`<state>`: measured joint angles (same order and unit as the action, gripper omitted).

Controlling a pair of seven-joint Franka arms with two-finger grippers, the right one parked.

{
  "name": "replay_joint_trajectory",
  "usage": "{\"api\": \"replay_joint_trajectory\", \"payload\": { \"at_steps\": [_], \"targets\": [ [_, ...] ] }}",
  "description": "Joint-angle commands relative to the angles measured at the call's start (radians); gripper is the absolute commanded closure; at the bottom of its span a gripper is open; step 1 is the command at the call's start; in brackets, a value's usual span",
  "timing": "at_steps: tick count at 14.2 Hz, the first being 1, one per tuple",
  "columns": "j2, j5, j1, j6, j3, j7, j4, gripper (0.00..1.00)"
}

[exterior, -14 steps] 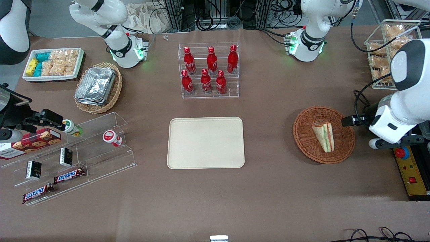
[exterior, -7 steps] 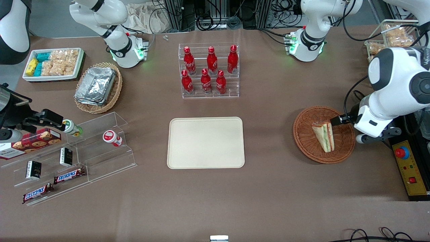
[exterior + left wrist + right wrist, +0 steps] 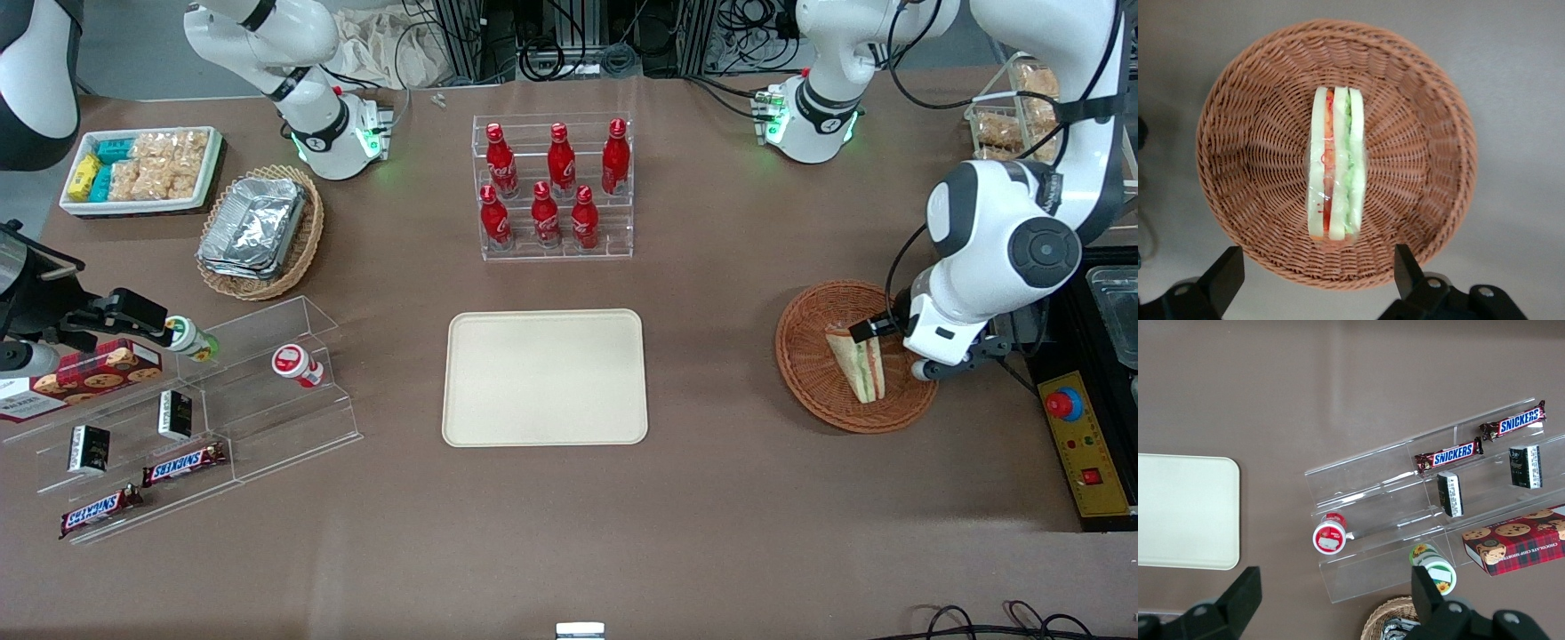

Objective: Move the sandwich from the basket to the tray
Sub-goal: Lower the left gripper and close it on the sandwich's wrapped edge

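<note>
Nearest the front camera there's just bare table [image 3: 569, 533], then the tray [image 3: 544, 377] sitting mid-table with nothing on it yet. About level with it, toward the working arm's end, is the basket [image 3: 813, 373], and the sandwich [image 3: 859, 360] lies in the middle of it on its side, wrapped in clear film, filling edge facing up. The gripper [image 3: 867, 329] hangs over the basket, still well above it and not yet right over the sandwich, and in the wrist view its fingers [image 3: 1223, 277] are spread wide with nothing between them. So I'd say it's lining up for the grab, not touching anything yet. What could go wrong: the film looks slippery and the bread is soft, so a squeeze across the slices might squash it or let it slide out. The basket is light and curved too, so if a finger catches the weave on the way down it could tip or drag the whole thing. Farther off is the bottle rack [image 3: 553, 187], well clear of the route to the tray.
</note>
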<state>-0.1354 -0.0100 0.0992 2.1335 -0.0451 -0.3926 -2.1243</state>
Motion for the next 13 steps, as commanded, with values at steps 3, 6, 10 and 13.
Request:
{"api": "replay_joint_trajectory", "payload": {
  "at_steps": [3,6,10,13],
  "targets": [
    [-0.032,0.005,-0.007,0.140,-0.001,-0.028,-0.077,0.00],
    [-0.099,0.009,-0.007,0.209,-0.001,-0.052,-0.077,0.01],
    [-0.118,0.036,-0.007,0.221,-0.001,-0.052,-0.069,0.12],
    [-0.119,0.042,-0.006,0.215,-0.001,-0.077,-0.066,0.50]
  ]
}}
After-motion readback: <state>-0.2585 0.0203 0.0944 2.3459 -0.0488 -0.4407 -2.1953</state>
